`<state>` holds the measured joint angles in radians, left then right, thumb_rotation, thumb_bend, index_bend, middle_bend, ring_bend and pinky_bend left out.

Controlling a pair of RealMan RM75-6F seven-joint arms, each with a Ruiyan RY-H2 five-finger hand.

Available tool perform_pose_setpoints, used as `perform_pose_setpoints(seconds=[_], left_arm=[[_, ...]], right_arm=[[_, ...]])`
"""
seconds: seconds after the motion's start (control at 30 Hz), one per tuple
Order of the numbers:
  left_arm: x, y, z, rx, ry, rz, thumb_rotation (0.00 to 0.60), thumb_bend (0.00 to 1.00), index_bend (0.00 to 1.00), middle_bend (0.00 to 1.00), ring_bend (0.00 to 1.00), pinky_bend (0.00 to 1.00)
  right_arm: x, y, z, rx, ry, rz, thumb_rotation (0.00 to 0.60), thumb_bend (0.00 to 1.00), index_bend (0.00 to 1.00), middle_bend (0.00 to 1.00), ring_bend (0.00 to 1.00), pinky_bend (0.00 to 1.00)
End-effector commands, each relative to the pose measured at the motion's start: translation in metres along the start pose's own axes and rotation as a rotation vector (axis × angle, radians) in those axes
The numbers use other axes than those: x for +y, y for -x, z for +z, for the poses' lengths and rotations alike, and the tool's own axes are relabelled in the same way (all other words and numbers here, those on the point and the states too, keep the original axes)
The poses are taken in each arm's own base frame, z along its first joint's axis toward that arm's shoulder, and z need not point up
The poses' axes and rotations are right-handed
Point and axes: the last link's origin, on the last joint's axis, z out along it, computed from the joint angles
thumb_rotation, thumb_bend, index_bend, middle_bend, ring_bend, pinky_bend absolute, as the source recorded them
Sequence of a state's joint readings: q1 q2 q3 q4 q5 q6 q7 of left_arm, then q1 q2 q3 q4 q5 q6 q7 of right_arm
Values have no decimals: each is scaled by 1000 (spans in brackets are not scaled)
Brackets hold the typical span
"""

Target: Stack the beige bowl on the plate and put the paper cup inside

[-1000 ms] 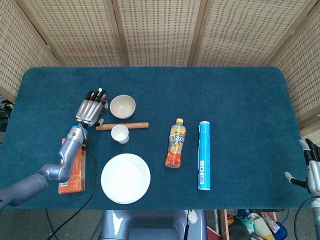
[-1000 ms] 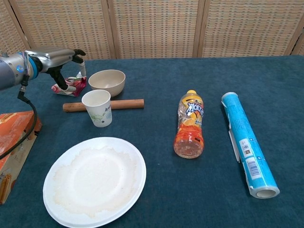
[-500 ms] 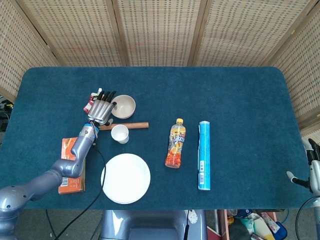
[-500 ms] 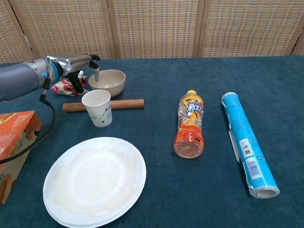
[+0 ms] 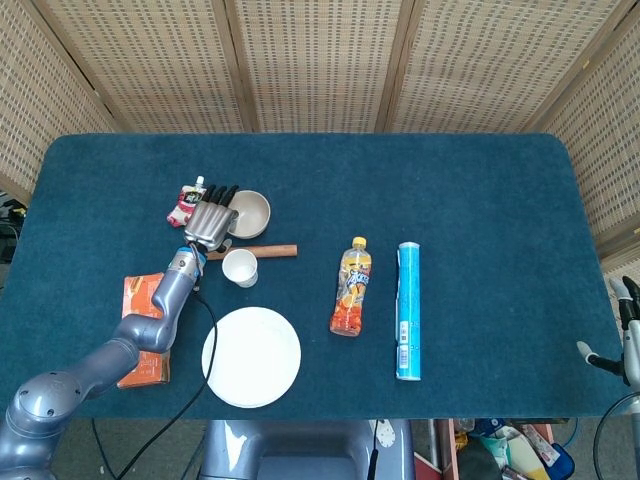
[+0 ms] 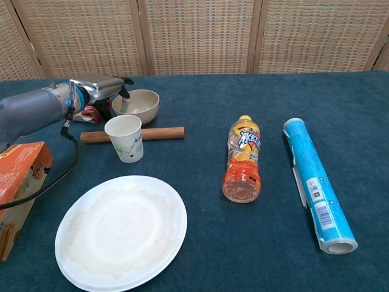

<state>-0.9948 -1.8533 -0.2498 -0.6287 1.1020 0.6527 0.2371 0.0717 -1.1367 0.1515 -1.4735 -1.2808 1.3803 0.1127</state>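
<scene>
Head view showed the left hand (image 5: 212, 220) at the near-left rim of the beige bowl (image 5: 249, 212), with its dark fingers lying over the rim. 1 second before, that hand had hovered well to the left of the bowl, above a small red pouch (image 5: 186, 205); half a second before, it was just beside the rim. So the arm had swept right and down, uncovering the pouch and arriving at the bowl.

Chest view confirmed it: a finger of the left hand (image 6: 103, 87) dipped inside the bowl (image 6: 136, 104) while the rest sat outside the wall. Whether the rim was truly pinched I cannot tell; the bowl had not lifted or shifted from the table, so the grasp looked begun rather than finished.

Nothing else had moved. The paper cup (image 6: 124, 137) stood upright in front of a wooden stick (image 6: 159, 132), and the white plate (image 6: 120, 230) lay bare nearer the robot, beside an orange box (image 6: 18, 176). A bottle (image 6: 242, 160) and a blue roll (image 6: 312, 181) lay further right.

Only the edge of the right hand (image 5: 628, 335) showed at the frame's side, idle, its fingers apart

By my reading, stacking had not yet started; closing on the rim came next
</scene>
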Motion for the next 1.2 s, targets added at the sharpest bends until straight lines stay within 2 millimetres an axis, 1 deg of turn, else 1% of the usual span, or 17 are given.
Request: perform_pose_setpoints(seconds=[0.03, 0.2, 0.4, 0.6, 0.67, 0.77, 0.93, 1.0, 1.07, 1.13, 1.2], left_arm=[[1, 1, 1, 6, 0, 5, 600, 529, 604, 0, 0, 0], [-2, 1, 0, 20, -6, -1, 600, 538, 652, 0, 0, 0], [-9, -2, -3, 48, -11, -18, 600, 538, 662, 0, 0, 0], [-19, -15, -9, 100, -8, -41, 600, 538, 661, 0, 0, 0], [-23, -21, -15, 112, 6, -48, 600, 538, 661, 0, 0, 0], [-28, -34, -29, 146, 34, -42, 600, 538, 662, 0, 0, 0], [-34, -57, -66, 165, 89, -87, 600, 538, 661, 0, 0, 0], [-36, -65, -78, 165, 101, -89, 600, 538, 661, 0, 0, 0], [-39, -77, -97, 178, 122, -81, 600, 538, 661, 0, 0, 0], [-39, -84, -110, 187, 138, -81, 600, 538, 661, 0, 0, 0], [-38, -92, -129, 180, 163, -90, 600, 538, 662, 0, 0, 0]], right_arm=[[0, 0, -1, 0, -1, 0, 600, 180, 0, 0, 0, 0], [-1, -1, -1, 2, -5, 1, 600, 180, 0, 0, 0, 0], [-2, -1, -2, 0, -12, 3, 600, 180, 0, 0, 0, 0], [-4, 0, -3, -5, -21, 4, 600, 180, 0, 0, 0, 0], [-5, 0, -3, -3, -27, 6, 600, 180, 0, 0, 0, 0], [-6, -1, -3, 0, -32, 12, 600, 180, 0, 0, 0, 0], [-7, -2, -5, -1, -41, 19, 600, 180, 0, 0, 0, 0], [-8, -2, -5, 3, -47, 21, 600, 180, 0, 0, 0, 0], [-10, -4, -7, 10, -56, 24, 600, 181, 0, 0, 0, 0], [-11, -5, -8, 12, -63, 26, 600, 181, 0, 0, 0, 0], [-12, -6, -9, 16, -68, 19, 600, 180, 0, 0, 0, 0]])
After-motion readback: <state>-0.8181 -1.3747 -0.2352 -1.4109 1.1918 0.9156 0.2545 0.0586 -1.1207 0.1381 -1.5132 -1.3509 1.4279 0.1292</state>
